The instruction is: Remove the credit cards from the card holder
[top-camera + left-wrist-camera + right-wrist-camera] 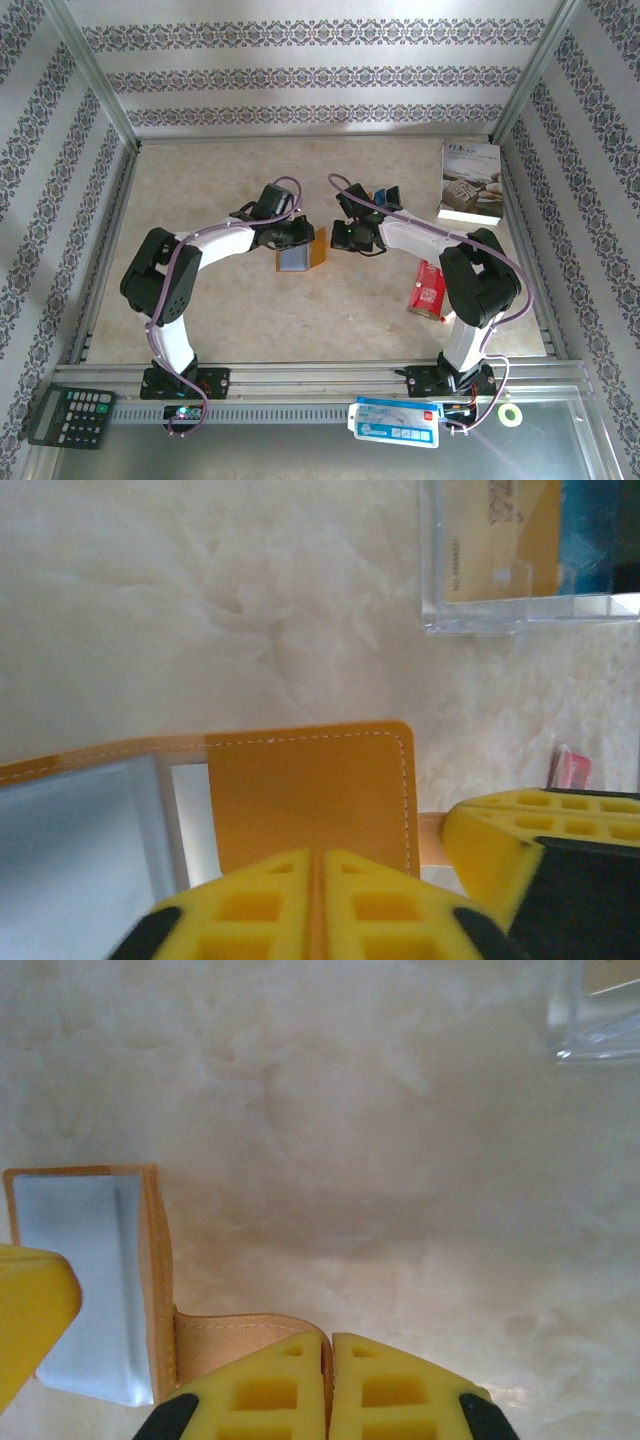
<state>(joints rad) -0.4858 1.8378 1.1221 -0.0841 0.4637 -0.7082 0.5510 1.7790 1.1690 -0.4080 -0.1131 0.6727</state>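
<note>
Orange-tan stitched card holder (300, 257), grey-blue inside, left pincer (315, 905) pinching flap (310, 790), right pincer (328, 1385) pinching tab (240, 1335)

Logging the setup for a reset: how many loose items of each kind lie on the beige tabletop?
Orange-tan leather folding card holder: 1
White rectangular book: 1
Red flat packet: 1
Clear plastic card box: 1
Total: 4
</note>
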